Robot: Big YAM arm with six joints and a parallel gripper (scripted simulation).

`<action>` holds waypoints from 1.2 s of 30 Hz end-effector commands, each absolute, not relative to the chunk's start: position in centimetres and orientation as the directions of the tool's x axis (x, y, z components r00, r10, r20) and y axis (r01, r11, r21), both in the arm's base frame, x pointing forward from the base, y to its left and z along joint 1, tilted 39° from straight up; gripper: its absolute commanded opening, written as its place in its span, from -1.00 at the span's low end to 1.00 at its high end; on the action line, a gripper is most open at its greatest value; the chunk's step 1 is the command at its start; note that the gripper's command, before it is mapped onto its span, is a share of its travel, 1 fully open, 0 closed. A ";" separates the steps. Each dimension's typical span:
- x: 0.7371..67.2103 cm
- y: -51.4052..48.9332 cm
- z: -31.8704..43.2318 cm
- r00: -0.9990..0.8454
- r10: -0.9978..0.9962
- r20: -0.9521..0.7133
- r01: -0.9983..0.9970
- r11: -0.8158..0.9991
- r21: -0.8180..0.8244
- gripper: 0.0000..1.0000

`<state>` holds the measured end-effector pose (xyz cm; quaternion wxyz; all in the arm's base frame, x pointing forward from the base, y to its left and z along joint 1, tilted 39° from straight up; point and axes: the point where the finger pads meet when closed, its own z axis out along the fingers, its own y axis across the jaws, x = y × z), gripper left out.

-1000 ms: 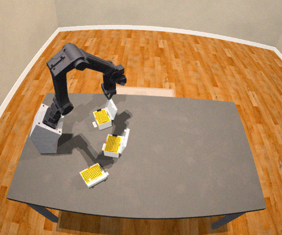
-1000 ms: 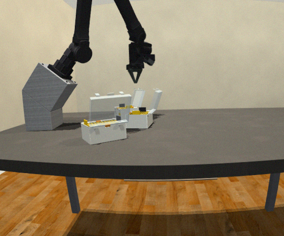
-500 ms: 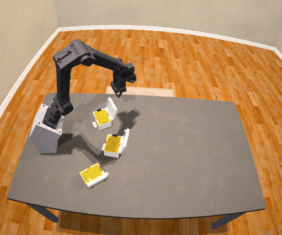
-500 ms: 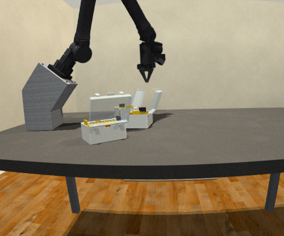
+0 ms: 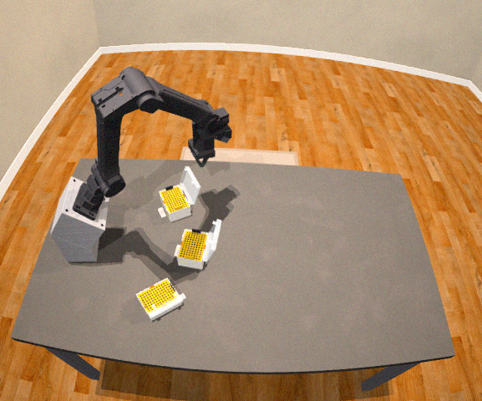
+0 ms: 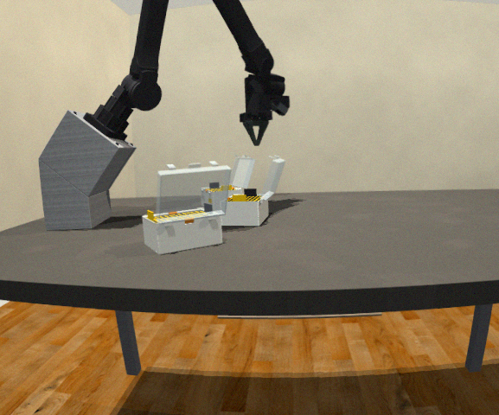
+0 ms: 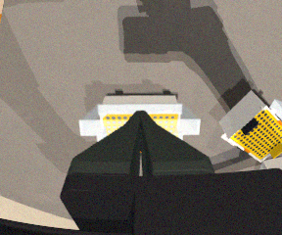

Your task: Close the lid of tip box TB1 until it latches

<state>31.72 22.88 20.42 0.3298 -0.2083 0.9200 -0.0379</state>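
Tip box TB1 (image 5: 175, 201) (image 7: 113, 122) is the rearmost of three white boxes with yellow tip racks on the grey bench (image 5: 296, 241). Its lid (image 5: 191, 183) (image 6: 244, 171) stands open and upright at the box's far side. My gripper (image 5: 200, 161) (image 6: 254, 142) (image 7: 140, 117) is shut and empty. It points straight down and hangs well above TB1's lid, touching nothing. In the wrist view the closed fingers cover the middle of TB1.
The middle box (image 5: 193, 249) (image 6: 245, 213) (image 7: 260, 129) and the front box (image 5: 159, 297) (image 6: 182, 230) both have open lids. The arm's grey pedestal (image 5: 77, 235) (image 6: 77, 174) stands at the bench's left. The bench's back edge is just behind TB1.
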 end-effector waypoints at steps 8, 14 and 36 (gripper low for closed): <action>32.1 23.7 20.9 -0.686 -0.423 -0.592 -0.373 0.903 -0.213 -1.00; 32.1 23.7 20.9 -0.686 -0.423 -0.592 -0.373 0.903 -0.213 -1.00; 32.3 23.6 20.7 -0.686 -0.418 -0.595 -0.369 0.905 -0.211 -1.00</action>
